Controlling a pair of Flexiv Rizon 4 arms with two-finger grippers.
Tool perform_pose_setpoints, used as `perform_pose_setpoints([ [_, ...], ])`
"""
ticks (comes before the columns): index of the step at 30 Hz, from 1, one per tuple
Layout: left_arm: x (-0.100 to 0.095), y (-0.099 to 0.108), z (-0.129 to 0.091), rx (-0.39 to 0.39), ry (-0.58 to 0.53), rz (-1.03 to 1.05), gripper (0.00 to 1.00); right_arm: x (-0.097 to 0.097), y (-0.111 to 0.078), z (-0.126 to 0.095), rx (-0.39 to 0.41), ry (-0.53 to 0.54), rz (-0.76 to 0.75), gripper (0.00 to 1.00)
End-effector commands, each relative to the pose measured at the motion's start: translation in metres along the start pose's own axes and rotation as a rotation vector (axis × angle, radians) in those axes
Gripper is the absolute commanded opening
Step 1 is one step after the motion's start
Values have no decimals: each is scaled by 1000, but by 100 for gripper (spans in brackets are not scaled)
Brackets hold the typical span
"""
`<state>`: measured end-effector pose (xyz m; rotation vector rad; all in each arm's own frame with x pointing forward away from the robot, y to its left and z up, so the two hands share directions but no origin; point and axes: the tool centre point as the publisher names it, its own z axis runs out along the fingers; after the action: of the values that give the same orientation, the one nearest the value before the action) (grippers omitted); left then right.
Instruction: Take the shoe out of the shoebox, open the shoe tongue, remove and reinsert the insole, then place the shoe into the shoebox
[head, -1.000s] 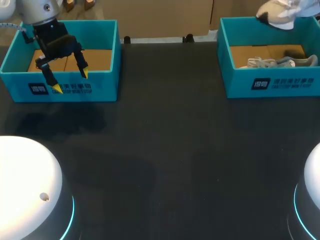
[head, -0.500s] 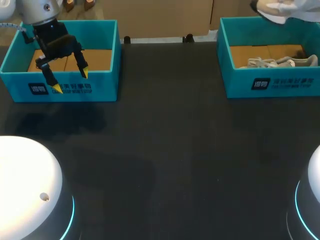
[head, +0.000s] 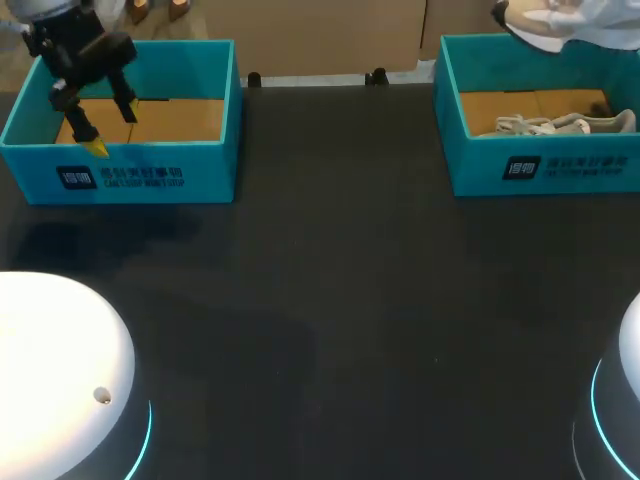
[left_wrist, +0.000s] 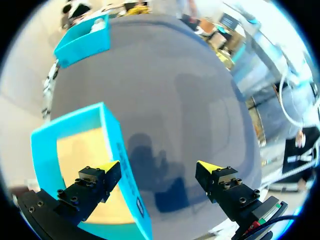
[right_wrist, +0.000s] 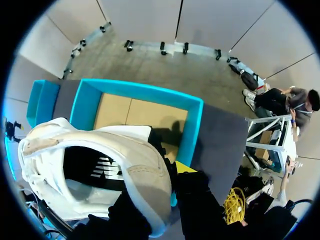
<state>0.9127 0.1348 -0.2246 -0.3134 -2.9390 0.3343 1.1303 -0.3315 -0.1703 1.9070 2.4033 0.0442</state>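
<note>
**Right claw (right_wrist: 162, 175) grips the shoe (head: 548, 22); left claw (left_wrist: 160, 170) well apart**

You have the white shoe pinched at its collar, up above the right shoebox (head: 540, 172). Its long axis runs side to side across the surface (head: 330, 280); which end is the toe is unclear. A second shoe (head: 560, 125) lies inside. Your left claw stands wide open over the left shoebox (head: 140, 178).

Upper right, a cream cloth shoe (head: 537, 27) with beige suede-like trim; below it, a teal shoebox (head: 560, 165) of matt card, floored in plain brown cardboard; dark surface (head: 330, 300) smooth, dully sheened.
</note>
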Motion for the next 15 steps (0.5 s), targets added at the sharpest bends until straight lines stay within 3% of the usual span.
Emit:
perform_pose_setpoints([
  [1,8,-6,2,-203,-241,-770,100,0,-2,-1,-3,0,0,0],
  [5,8,-6,2,-203,-241,-770,100,0,-2,-1,-3,0,0,0],
  [7,2,-3,5,-222,-214,-900,100,1,0,1,4,-17,17,0],
  [10,6,4,2,-134,-139,-1027,100,2,-4,9,5,-17,60,0],
  [15,19,-2,-2,-156,-176,-1340,100,4,-13,21,24,-19,98,0],
])
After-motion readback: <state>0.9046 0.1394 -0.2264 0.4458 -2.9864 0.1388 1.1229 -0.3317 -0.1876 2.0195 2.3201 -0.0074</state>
